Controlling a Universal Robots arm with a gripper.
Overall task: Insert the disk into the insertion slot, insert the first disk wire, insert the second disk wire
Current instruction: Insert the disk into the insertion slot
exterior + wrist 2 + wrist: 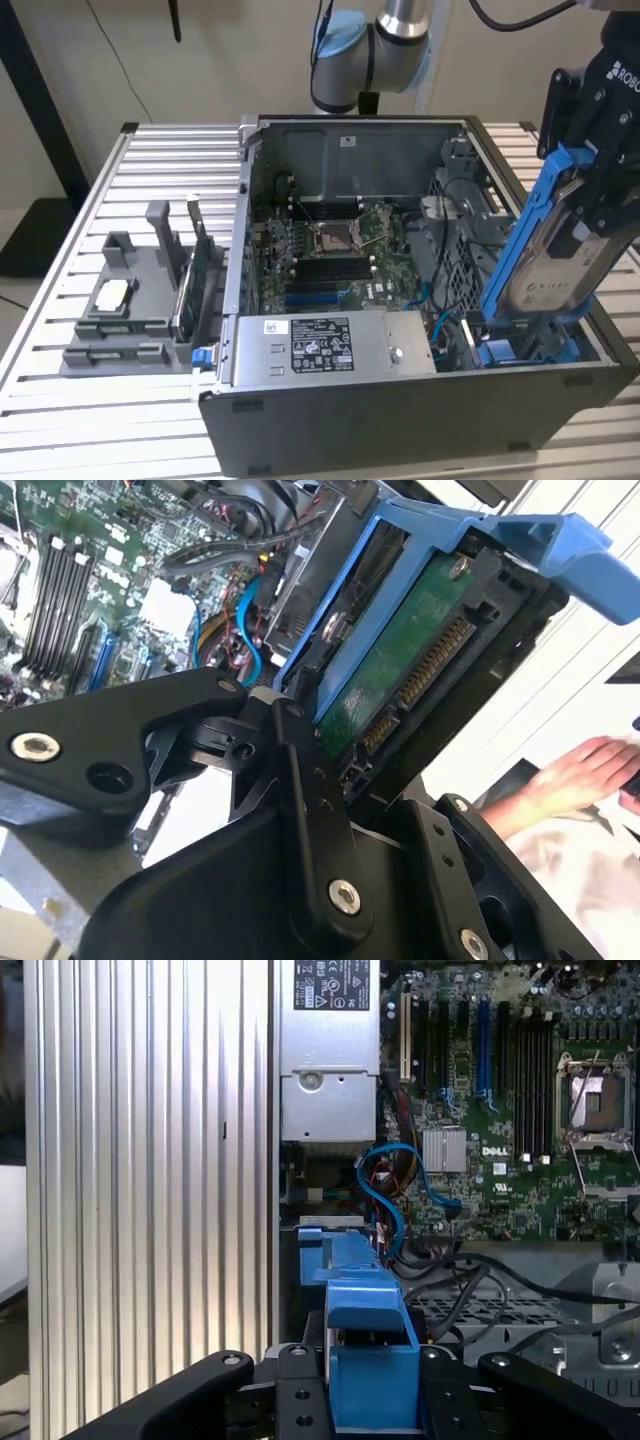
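1. In the exterior view, the disk (545,268) was seen standing steeply on end and tilted, at about four o'clock in the open computer case (400,410). Its lower end was down at the blue slot (520,352); whether it was seated there could not be told. Its upper end was clamped by the gripper (590,190), which was closed on it.
2. In the second wrist view, the disk's green circuit board (395,675) and connector pins were shown bare inside the blue frame (500,535). The near end was gripped by the gripper (350,765). A person's hand (590,770) was seen well apart from it.
3. In the first wrist view, the frame (365,1310) was seen pinched between the fingers (300,1385). The power box (330,1100) and motherboard (500,1110) lay beyond it.
4. The disk was judged dense and stiff, and its plastic frame springy. The bare board and pins were judged fragile, so the frame's side rails were thought the safest hold.
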